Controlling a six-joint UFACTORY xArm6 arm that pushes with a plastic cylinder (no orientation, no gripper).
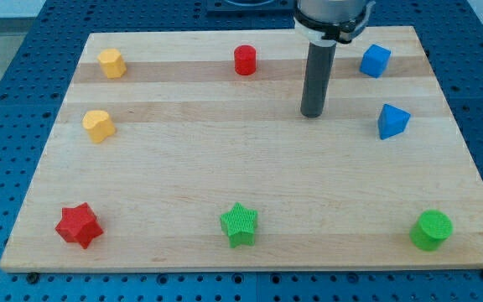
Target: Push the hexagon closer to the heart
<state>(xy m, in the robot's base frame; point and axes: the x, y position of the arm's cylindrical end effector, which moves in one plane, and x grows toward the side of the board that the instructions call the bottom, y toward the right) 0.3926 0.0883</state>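
The yellow hexagon [111,62] lies near the board's top left corner. The yellow heart [98,126] lies just below it, toward the view's bottom, with a gap between them. My tip [312,113] rests on the board in the upper right-of-centre area, far to the right of both yellow blocks and touching no block. It stands below and to the right of the red cylinder [244,60] and to the left of the blue triangle [392,121].
A blue cube [376,60] sits at the top right. A red star [78,225], a green star [240,224] and a green cylinder [432,230] line the bottom edge of the wooden board [225,168].
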